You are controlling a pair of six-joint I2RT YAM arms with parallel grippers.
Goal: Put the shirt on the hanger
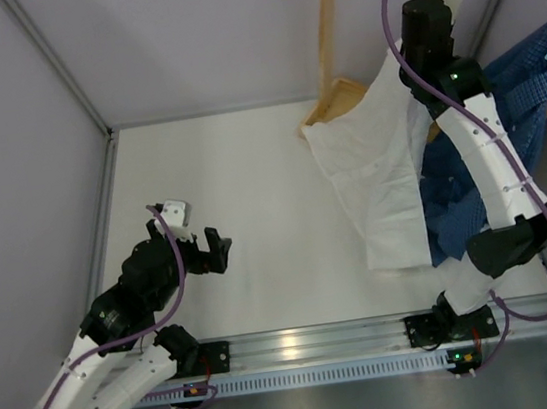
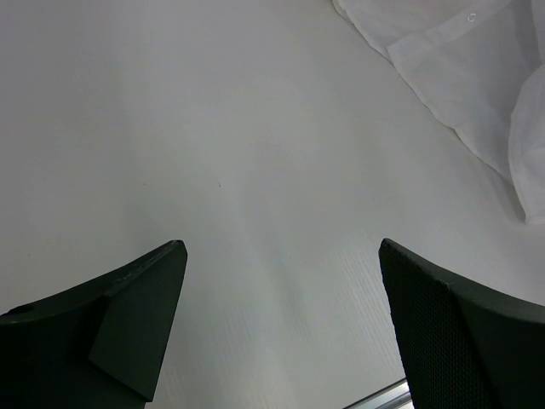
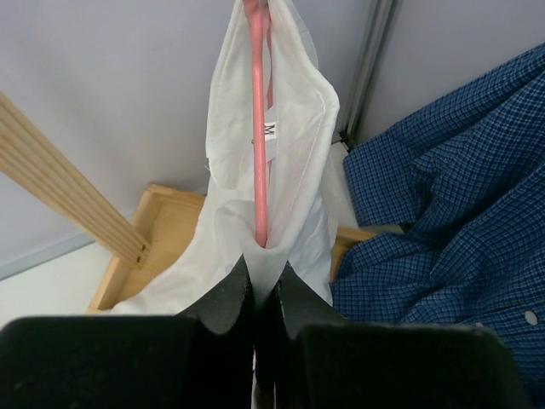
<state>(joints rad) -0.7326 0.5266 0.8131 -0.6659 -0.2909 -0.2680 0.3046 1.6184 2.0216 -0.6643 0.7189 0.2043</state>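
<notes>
The white shirt point(image 1: 376, 176) hangs from the raised right arm, its lower part draped onto the table. In the right wrist view the shirt point(image 3: 294, 196) wraps a pink wire hanger point(image 3: 259, 128) that runs up inside it past an "M" label. My right gripper point(image 3: 264, 277) is shut on the shirt fabric with the hanger wire at the pinch. My left gripper point(image 1: 201, 242) is open and empty, well above the table's left side. In the left wrist view both its fingertips point(image 2: 162, 273) show, and a shirt edge point(image 2: 477, 77) lies at upper right.
A light wooden rack frame point(image 1: 331, 46) stands at the back right, with its base point(image 3: 166, 226) behind the shirt. A blue checked shirt point(image 1: 531, 90) hangs to the right of the white one. Grey walls enclose the back and left. A metal rail point(image 1: 302, 347) runs along the near edge.
</notes>
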